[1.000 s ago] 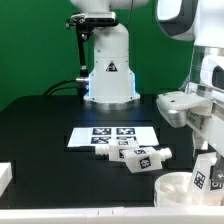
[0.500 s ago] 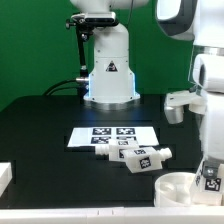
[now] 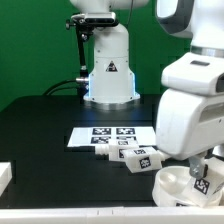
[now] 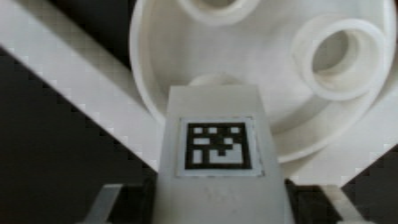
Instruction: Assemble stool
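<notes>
The round white seat (image 3: 172, 186) lies at the exterior view's lower right, its underside with round sockets filling the wrist view (image 4: 267, 60). My gripper (image 4: 217, 205) is shut on a white stool leg (image 4: 217, 130) with a black-and-white tag, held over the seat's inside. In the exterior view the leg (image 3: 201, 181) shows just below the arm's large white body, at the seat's rim; the gripper (image 3: 205, 172) is mostly hidden. Two more tagged legs (image 3: 143, 159) (image 3: 108, 151) lie on the black table.
The marker board (image 3: 105, 134) lies flat behind the loose legs. The white robot base (image 3: 108, 70) stands at the back. A white block edge (image 3: 4, 178) sits at the exterior view's lower left. In the wrist view a white bar (image 4: 80, 80) crosses beside the seat.
The arm's wrist body has swung toward the camera and now covers the exterior view's right. The held leg has stayed about where it was over the seat.
</notes>
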### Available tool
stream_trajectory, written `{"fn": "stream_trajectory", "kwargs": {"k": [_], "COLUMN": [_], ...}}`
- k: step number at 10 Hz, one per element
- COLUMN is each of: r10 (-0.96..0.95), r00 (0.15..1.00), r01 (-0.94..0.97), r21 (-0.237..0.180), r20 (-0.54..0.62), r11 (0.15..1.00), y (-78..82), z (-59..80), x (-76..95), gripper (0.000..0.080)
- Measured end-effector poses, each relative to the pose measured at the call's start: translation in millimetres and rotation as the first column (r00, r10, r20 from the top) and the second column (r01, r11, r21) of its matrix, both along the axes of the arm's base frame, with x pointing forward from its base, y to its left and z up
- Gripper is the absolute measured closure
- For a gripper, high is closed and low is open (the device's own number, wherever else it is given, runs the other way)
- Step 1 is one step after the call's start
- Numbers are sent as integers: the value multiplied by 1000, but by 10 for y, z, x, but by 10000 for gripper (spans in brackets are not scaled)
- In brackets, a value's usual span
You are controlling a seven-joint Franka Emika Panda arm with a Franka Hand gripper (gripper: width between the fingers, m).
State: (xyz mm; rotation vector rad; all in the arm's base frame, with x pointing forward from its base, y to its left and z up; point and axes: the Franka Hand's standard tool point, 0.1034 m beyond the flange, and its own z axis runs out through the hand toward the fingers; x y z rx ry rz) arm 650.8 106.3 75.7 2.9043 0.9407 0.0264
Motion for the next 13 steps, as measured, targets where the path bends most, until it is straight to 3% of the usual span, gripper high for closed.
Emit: {"fn": "stream_trajectory", "kwargs": {"k": [2, 3, 5, 6, 9, 12, 13], "r10": [-163, -326, -665, -710, -831, -992, -996], "r00": [987, 945, 747, 704, 555, 101, -15], "r01": [163, 324, 658, 704, 825, 985, 990], "r21": [11, 52, 142, 167, 159, 146, 137], "r20": [14, 29, -1, -29, -43, -80, -86], "r11": [987, 945, 739, 691, 542, 89, -27], "y": [-4, -20, -151, -217, -269, -423, -448], "z": [-1, 23, 14, 14, -4, -13, -27], "x": [6, 12, 34, 44, 33, -41, -73], "gripper": [459, 459, 459, 459, 459, 459, 459]}}
